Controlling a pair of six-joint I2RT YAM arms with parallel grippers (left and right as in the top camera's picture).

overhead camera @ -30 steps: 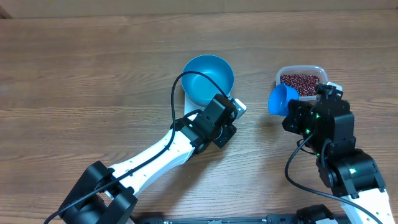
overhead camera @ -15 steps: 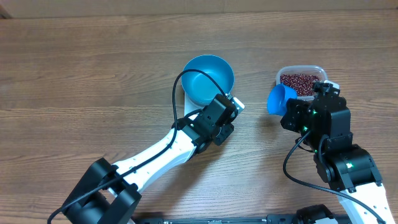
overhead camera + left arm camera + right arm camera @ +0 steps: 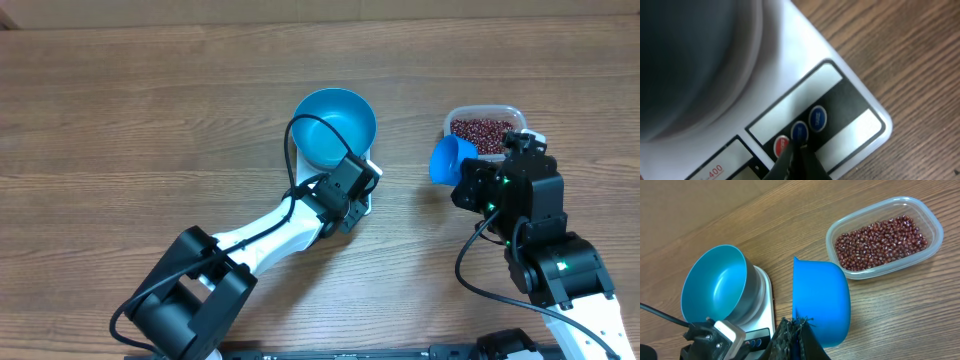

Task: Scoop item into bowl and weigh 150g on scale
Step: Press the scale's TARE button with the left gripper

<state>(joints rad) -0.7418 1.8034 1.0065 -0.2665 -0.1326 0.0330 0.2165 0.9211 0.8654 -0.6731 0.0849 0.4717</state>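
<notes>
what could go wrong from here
1. The shut left fingers are at the middle blue button, close beside the red button; a slip could hit the wrong one.
2. Pushing near the scale edge might shift it and the bowl.
3. The scoop must cross bare table from the tub to the bowl; beans could spill.

Clear, round-cornered rectangular plastic tub point(image 3: 486, 108) on the right of the wood-grain counter point(image 3: 120, 120). Small bright blue scoop point(image 3: 448, 160) just beside the tub's left edge, tipped on its side.
</notes>
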